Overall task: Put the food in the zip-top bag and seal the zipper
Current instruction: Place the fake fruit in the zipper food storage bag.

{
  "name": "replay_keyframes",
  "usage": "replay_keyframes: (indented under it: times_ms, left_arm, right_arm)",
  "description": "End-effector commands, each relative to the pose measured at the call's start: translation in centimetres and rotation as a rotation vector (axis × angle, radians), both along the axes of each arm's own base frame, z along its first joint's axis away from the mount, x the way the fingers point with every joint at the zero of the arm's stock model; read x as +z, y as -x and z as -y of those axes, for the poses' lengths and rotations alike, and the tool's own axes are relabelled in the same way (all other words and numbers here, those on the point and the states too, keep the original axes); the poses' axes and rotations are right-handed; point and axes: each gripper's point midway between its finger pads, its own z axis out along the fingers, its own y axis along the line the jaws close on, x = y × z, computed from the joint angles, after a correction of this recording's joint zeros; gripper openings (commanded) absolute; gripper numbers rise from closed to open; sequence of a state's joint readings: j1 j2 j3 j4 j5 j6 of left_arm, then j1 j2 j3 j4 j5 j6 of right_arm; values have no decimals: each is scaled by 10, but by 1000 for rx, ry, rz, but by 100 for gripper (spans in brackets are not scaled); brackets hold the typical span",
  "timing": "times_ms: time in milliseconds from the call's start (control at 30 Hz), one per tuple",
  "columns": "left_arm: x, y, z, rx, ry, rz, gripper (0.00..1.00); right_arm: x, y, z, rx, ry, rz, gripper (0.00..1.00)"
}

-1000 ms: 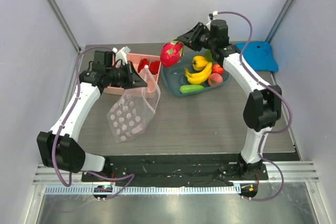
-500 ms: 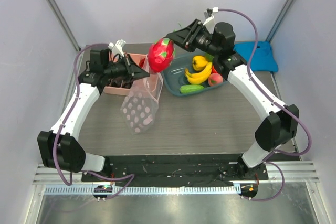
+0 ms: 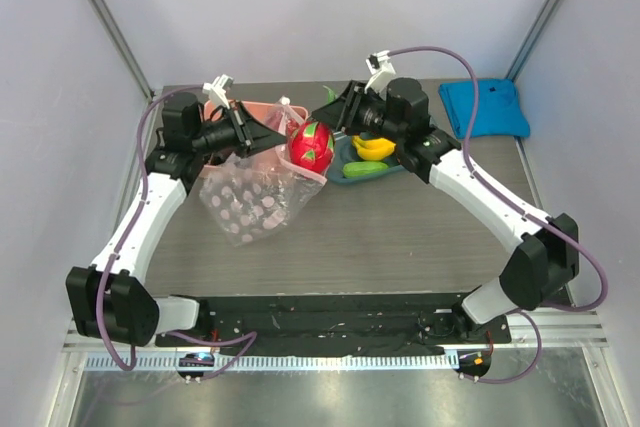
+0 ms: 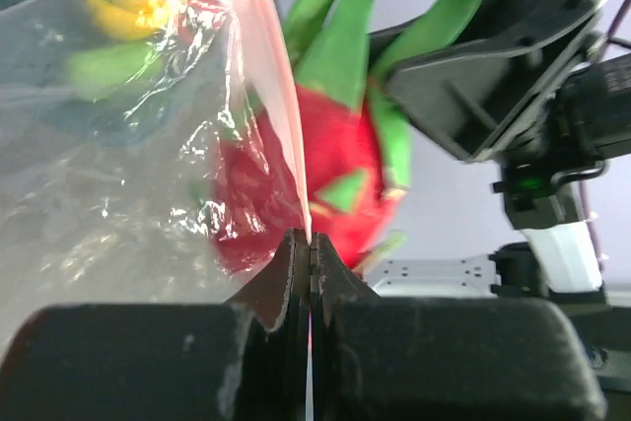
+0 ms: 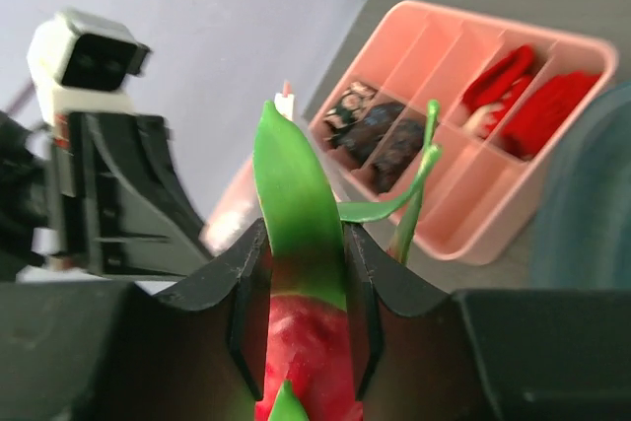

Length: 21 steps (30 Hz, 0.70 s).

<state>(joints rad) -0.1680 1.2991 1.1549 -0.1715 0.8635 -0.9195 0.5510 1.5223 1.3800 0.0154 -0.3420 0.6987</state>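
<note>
Grey wood-grain desk lies beneath everything I can see from above; largest over it is the zip-top bag, clear with pink dots, lifted at its far right corner while its body hangs above the desk; behind the bag sits the pink divided box with red and dark items in its compartments; to its right lies the teal tray, holding the bananas and the cucumber; a blue cloth lies at the far right corner; my right hand is pinching the dragon fruit by its green-leafed end, holding it just at the raised bag mouth, between box and tray; whether it is past the rim I cannot tell; my left hand is pressed together on the bag's pink edge, the zipper rising from between its tips
</note>
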Motion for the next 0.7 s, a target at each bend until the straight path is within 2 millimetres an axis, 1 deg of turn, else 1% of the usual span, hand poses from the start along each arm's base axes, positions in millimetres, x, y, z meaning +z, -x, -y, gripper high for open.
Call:
replay_keyframes:
  times_ms: [0,33,67,100,133,200,233,267,300,333,400,433,467,533,567,600,667]
  left_arm:
    - [43,14,6,-71,93,116,0]
    - [45,16,7,-83,104,105,0]
    - [44,16,8,-85,107,96,0]
    - [45,16,8,-86,112,97,0]
    - [50,15,8,-86,122,118,0]
    - [50,16,8,-81,135,124,0]
    - [54,15,8,-78,145,152,0]
    - [55,15,9,-73,158,141,0]
    - [54,15,9,-73,160,138,0]
    - [55,15,9,-74,163,141,0]
    - [62,16,9,-84,176,174,0]
    - [64,18,10,-87,177,181,0]
    - [67,18,9,-87,179,198,0]
    - [69,20,9,-93,187,215,0]
    - [71,19,9,-88,186,226,0]
    - [71,18,8,-80,186,230,0]
    - [74,20,8,-82,188,249,0]
  right_arm:
    - [57,14,10,-82,62,346,1]
    - [58,15,10,-88,83,377,1]
    - [58,20,4,-85,83,382,1]
    - [63,21,3,-100,65,393,1]
    - [68,21,4,-124,33,377,1]
    - [76,23,-3,-133,-18,336,1]
    - [74,20,-8,-137,-33,305,1]
    - [88,22,-11,-137,-98,264,1]
    - [85,23,-15,-130,-103,223,1]
    - [90,25,-18,-121,-127,202,1]
    - [78,32,-29,-80,-110,151,1]
    - [68,38,-35,-56,-91,142,1]
    - [65,43,-38,-41,-78,150,1]
    - [49,51,-43,-8,-11,175,1]
    - [44,58,-47,39,14,197,1]
    - [39,60,-47,60,46,216,1]
    - [35,64,-49,92,66,231,1]
